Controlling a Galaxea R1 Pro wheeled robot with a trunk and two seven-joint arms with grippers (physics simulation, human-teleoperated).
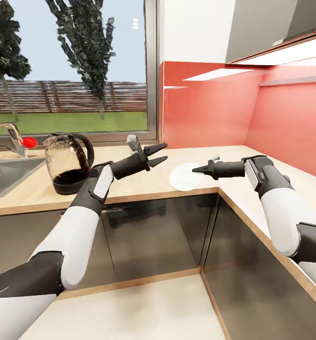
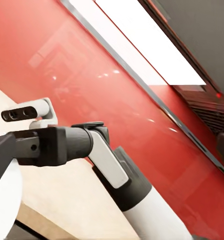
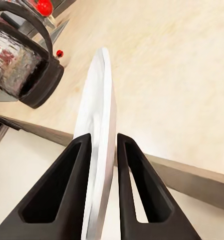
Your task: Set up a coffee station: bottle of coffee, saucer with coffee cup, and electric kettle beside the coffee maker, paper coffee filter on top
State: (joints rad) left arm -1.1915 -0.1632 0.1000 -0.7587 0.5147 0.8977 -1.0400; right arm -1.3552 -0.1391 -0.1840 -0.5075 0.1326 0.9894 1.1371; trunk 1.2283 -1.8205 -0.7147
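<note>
My right gripper is shut on the rim of the saucer, a small round white plate held just over the front edge of the kitchen countertop near its inner corner. In the right wrist view the saucer runs edge-on between the two black fingers. My left gripper hangs open and empty above the counter, a little left of the saucer. The electric kettle, dark glass on a black base, stands on the counter to the left by the sink; it also appears in the right wrist view.
A steel sink with a faucet and red knob lies at the far left. A red backsplash lines the corner walls behind the L-shaped counter. Dark cabinet fronts stand below.
</note>
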